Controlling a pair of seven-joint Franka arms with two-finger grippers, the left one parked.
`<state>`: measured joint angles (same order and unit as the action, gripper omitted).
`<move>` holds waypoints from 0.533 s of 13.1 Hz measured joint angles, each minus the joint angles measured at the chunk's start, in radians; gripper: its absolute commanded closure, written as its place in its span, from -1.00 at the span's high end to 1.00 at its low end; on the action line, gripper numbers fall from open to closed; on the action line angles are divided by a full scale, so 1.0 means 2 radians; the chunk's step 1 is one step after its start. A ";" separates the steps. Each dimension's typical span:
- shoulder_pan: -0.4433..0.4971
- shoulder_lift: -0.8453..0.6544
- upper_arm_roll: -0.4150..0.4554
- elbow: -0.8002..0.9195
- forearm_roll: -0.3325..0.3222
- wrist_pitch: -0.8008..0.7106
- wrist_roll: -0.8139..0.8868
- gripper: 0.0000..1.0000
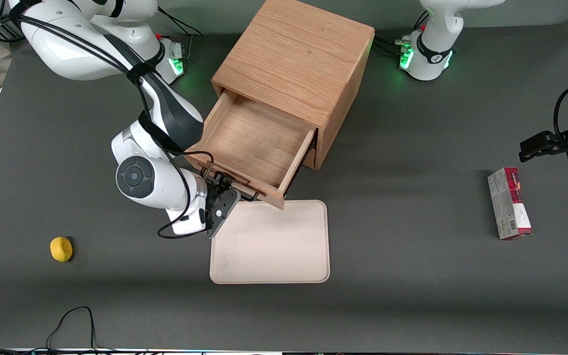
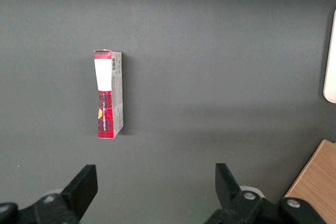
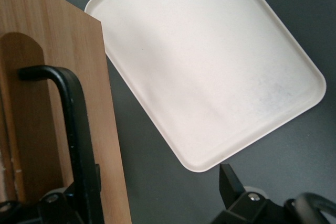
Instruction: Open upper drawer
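The upper drawer (image 1: 259, 148) is pulled well out of the cabinet (image 1: 303, 59), its front edge hanging over the tray (image 1: 274, 246) on the desk (image 1: 412, 197). The gripper (image 1: 225, 190) sits at the handle (image 3: 73, 140) with its fingers spread apart, not clamping it. Looks basically done to me. The risk now: pull any further and the drawer could slide right out, or the fingers could snag the handle while backing away.
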<state>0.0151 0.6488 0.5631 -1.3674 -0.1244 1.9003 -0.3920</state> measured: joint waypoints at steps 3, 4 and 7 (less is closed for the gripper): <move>0.000 0.000 -0.007 0.022 -0.002 -0.001 0.000 1.00; 0.000 0.000 -0.009 0.029 -0.002 -0.001 0.000 1.00; 0.000 0.000 -0.011 0.040 -0.003 -0.001 0.000 1.00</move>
<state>0.0147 0.6483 0.5420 -1.2879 -0.1304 1.8981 -0.3920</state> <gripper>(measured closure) 0.000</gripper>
